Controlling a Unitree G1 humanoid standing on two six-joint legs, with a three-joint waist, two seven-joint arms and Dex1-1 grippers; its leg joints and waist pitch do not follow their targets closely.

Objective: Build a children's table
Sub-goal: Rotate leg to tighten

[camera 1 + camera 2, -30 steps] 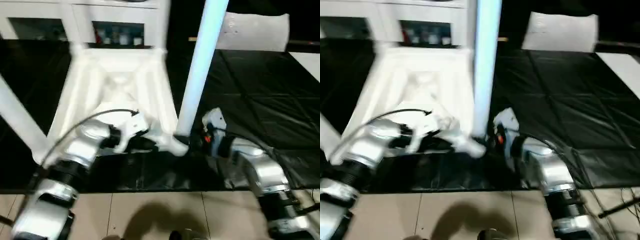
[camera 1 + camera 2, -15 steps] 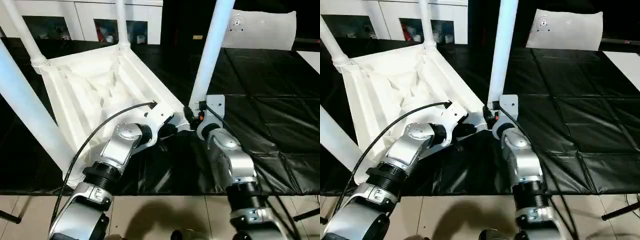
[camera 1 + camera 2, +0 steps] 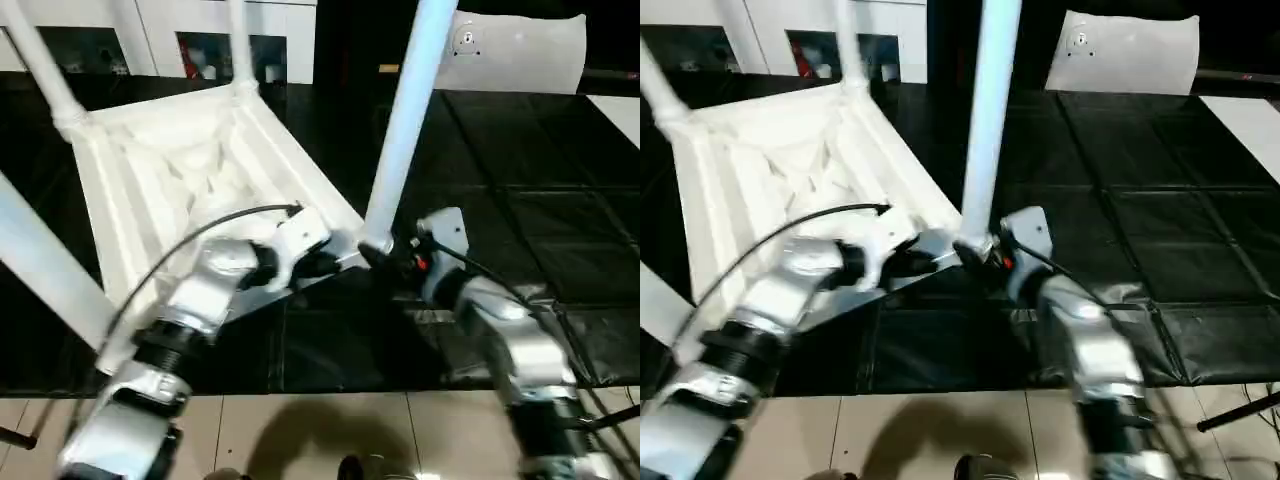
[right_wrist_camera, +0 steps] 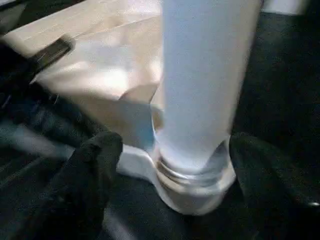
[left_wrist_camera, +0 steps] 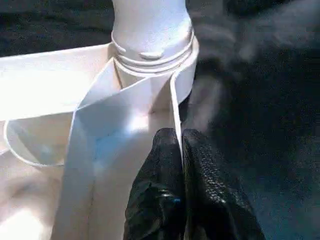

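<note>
The children's table lies upside down on the black mat, its ribbed white tabletop [image 3: 180, 170] tilted with the legs pointing up. One tapered white leg [image 3: 400, 120] stands in the near right corner socket [image 4: 192, 192]. My left gripper [image 3: 335, 262] is shut on the tabletop's thin rim beside that socket; in the left wrist view the fingers [image 5: 162, 165] pinch the rim wall. My right gripper [image 4: 175, 150] is open, one finger on each side of that leg's base and neither touching it. Other legs rise at the far left [image 3: 40, 60], far middle [image 3: 240, 45] and near left [image 3: 40, 270].
A black mat [image 3: 520, 160] covers the work table under the children's table and off to the right. A white cabinet with glass doors [image 3: 150, 20] stands at the back, and a flat white sheet with a small hole [image 3: 510, 55] at the back right. Beige tiles [image 3: 300, 430] run along the near edge.
My right gripper's fingers have spread wide apart from the base of the near right leg. The left gripper keeps its pinch on the rim. The camera has shifted.
</note>
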